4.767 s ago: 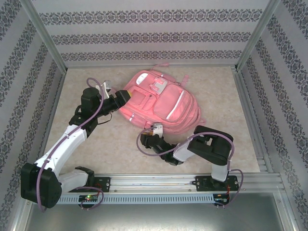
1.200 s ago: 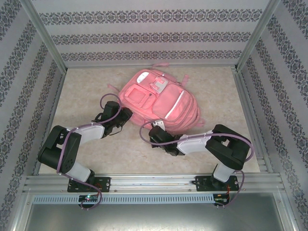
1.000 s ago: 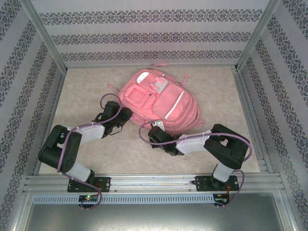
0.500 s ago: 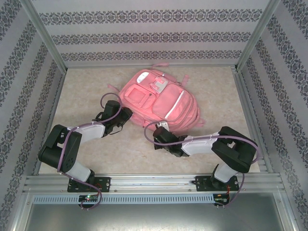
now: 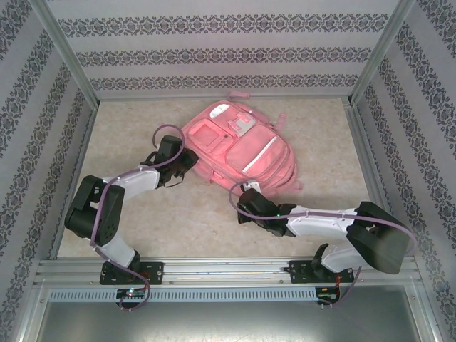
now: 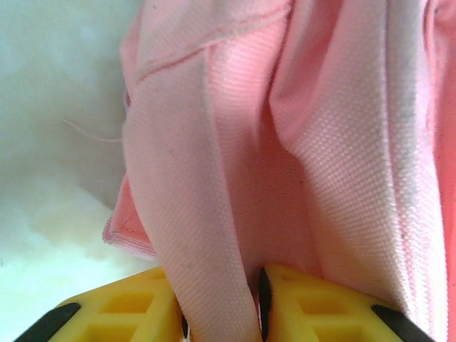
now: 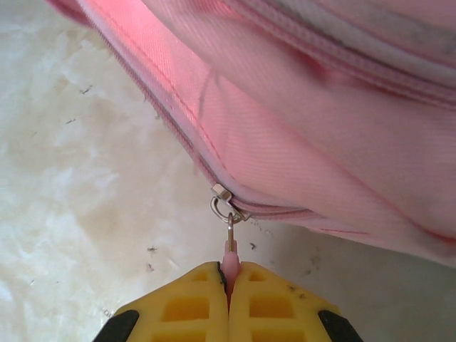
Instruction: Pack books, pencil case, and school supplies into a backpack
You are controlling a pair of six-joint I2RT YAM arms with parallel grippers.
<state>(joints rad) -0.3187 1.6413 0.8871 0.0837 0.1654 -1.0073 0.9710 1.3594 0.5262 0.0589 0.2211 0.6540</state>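
The pink backpack point(image 5: 246, 146) lies flat on the table, front pockets up, with a pale stripe across it. My left gripper point(image 5: 187, 160) is at its left edge, where its yellow fingers point(image 6: 121, 313) are partly open around a fold of the pink fabric point(image 6: 206, 235). My right gripper point(image 5: 240, 194) is at the near edge. In the right wrist view the right gripper point(image 7: 229, 271) is shut on the small pink zipper pull point(image 7: 229, 253), which hangs from the metal slider point(image 7: 224, 201) on the closed zip. The books, pencil case and school supplies are out of view.
The beige table point(image 5: 142, 214) is walled by patterned panels on three sides. An aluminium rail point(image 5: 228, 267) carrying both arm bases runs along the near edge. The right arm point(image 5: 335, 221) lies stretched low across the table's near right part.
The backpack has shifted away and turned slightly. My left gripper moved farther back with the fabric in it. My right arm stretched out to the right, its gripper now shut on the zipper pull.
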